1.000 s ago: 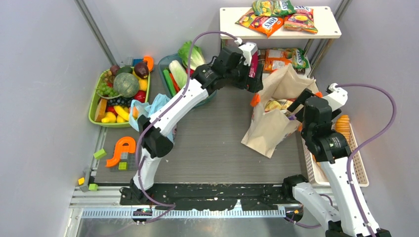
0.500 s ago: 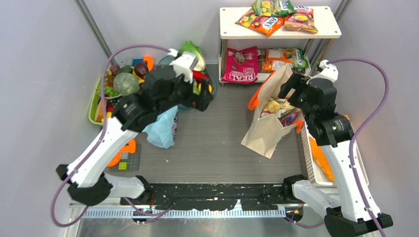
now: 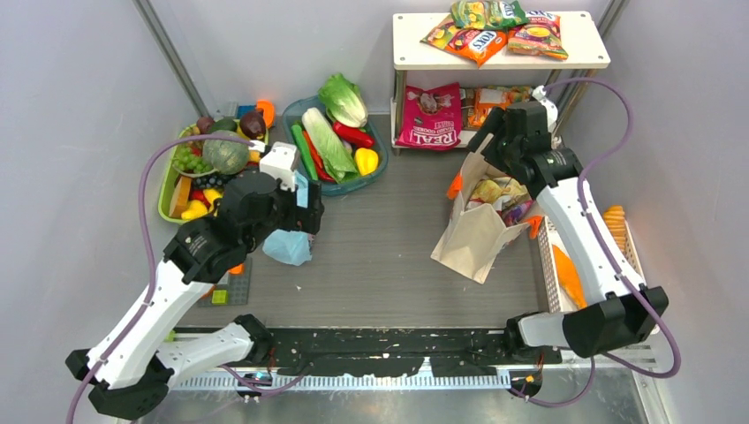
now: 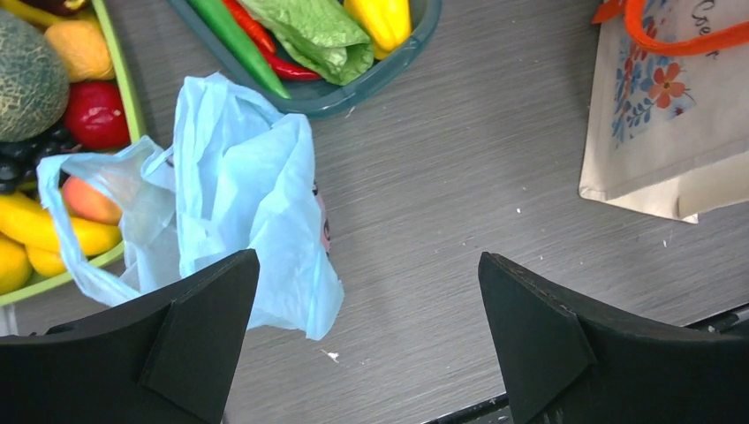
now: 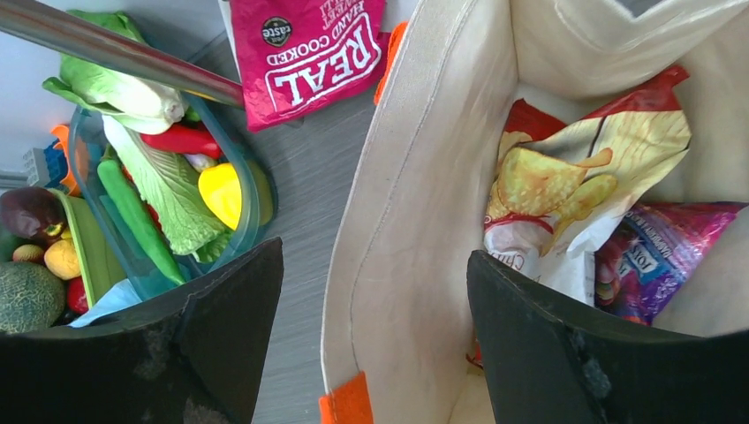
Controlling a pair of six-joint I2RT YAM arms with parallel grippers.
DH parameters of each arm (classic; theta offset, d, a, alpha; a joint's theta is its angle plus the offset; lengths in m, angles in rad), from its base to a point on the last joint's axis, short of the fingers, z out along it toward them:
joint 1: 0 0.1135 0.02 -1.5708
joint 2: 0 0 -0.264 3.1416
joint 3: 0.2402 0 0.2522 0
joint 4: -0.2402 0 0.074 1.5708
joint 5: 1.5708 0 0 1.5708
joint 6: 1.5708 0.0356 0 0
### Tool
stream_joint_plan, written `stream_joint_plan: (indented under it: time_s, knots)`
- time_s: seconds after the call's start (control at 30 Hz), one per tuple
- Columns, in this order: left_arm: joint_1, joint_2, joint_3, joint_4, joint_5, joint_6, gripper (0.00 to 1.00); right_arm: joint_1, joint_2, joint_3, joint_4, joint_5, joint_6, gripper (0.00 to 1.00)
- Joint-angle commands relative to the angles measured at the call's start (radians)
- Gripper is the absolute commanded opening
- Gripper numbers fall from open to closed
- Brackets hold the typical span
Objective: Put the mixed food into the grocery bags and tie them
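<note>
The beige canvas tote (image 3: 477,234) with orange handles stands open at the right, with a chips packet (image 5: 565,185) and a purple packet (image 5: 662,256) inside. My right gripper (image 5: 375,250) hangs open over the tote's far-left rim, one finger outside the wall and one inside. The thin light-blue plastic bag (image 4: 247,177) lies crumpled beside the trays. Above the table next to it, my left gripper (image 4: 367,258) is open and holds nothing. A pink snack packet (image 3: 430,115) leans under the shelf. Cabbage (image 3: 329,141) and a yellow pepper (image 3: 366,161) lie in the teal tray (image 3: 382,173).
A green tray (image 3: 166,190) at the left holds a melon (image 3: 226,152) and other fruit. More snack packets lie on the white shelf (image 3: 415,49). At the right edge, a white mesh basket (image 3: 638,291) holds stacked biscuits (image 3: 614,225). Toy blocks (image 3: 221,287) lie at the near left.
My left arm has swung from the shelf area back left, over the blue bag, and its gripper stayed fully open. My right arm has moved up to the tote's far rim.
</note>
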Motion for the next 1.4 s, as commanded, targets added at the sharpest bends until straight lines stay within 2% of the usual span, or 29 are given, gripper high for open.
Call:
stream_joint_plan:
  time_s: [0.0, 0.27, 0.47, 0.53, 0.6, 0.63, 0.7, 0.77, 0.93, 1.03, 1.07, 1.1, 1.13, 1.2, 1.27, 1.37]
  knots:
    - [0.05, -0.049, -0.028, 0.001, -0.004, -0.031, 0.99, 0.017, 0.047, 0.08, 0.014, 0.044, 0.077, 0.84]
    - [0.117, -0.092, -0.056, -0.032, 0.0, -0.003, 1.0, 0.039, 0.205, 0.186, -0.044, 0.122, 0.09, 0.79]
    - [0.124, -0.142, -0.116, -0.02, -0.015, 0.01, 1.0, 0.036, 0.243, 0.173, -0.048, 0.184, 0.065, 0.72]
    - [0.126, -0.157, -0.143, -0.016, -0.014, 0.01, 1.0, 0.026, 0.259, 0.175, -0.043, 0.179, 0.062, 0.64]
    - [0.128, -0.175, -0.165, -0.013, -0.016, 0.014, 1.0, 0.009, 0.291, 0.195, -0.044, 0.162, 0.059, 0.43]
    - [0.127, -0.181, -0.174, -0.016, -0.022, 0.015, 1.0, 0.001, 0.298, 0.205, -0.049, 0.16, 0.059, 0.26]
    - [0.128, -0.187, -0.184, -0.026, -0.035, 0.015, 1.0, -0.025, 0.314, 0.236, -0.057, 0.162, 0.061, 0.14]
    - [0.129, -0.191, -0.196, -0.03, -0.036, 0.016, 0.99, -0.064, 0.323, 0.278, -0.043, 0.161, 0.049, 0.07]
    - [0.133, -0.198, -0.237, -0.014, -0.043, 0.003, 1.0, -0.163, 0.395, 0.431, -0.081, 0.154, 0.013, 0.05]
    - [0.153, -0.19, -0.263, -0.008, -0.078, -0.041, 0.99, -0.246, 0.424, 0.519, -0.116, 0.166, -0.004, 0.05]
    - [0.171, -0.183, -0.269, -0.01, -0.079, -0.057, 1.0, -0.26, 0.429, 0.526, -0.122, 0.165, -0.007, 0.08]
    - [0.19, -0.177, -0.274, -0.01, -0.075, -0.07, 1.0, -0.284, 0.43, 0.538, -0.121, 0.155, -0.016, 0.15]
    - [0.215, -0.17, -0.28, -0.009, -0.066, -0.084, 1.0, -0.293, 0.433, 0.543, -0.123, 0.149, -0.023, 0.43]
    - [0.263, -0.147, -0.291, 0.008, -0.038, -0.105, 1.0, -0.301, 0.427, 0.548, -0.125, 0.135, -0.044, 0.75]
    - [0.304, -0.126, -0.296, 0.026, -0.028, -0.113, 1.0, -0.298, 0.399, 0.526, -0.112, 0.109, -0.06, 0.82]
    - [0.34, -0.09, -0.28, 0.043, -0.045, -0.125, 0.99, -0.267, 0.307, 0.431, -0.036, 0.075, -0.144, 0.83]
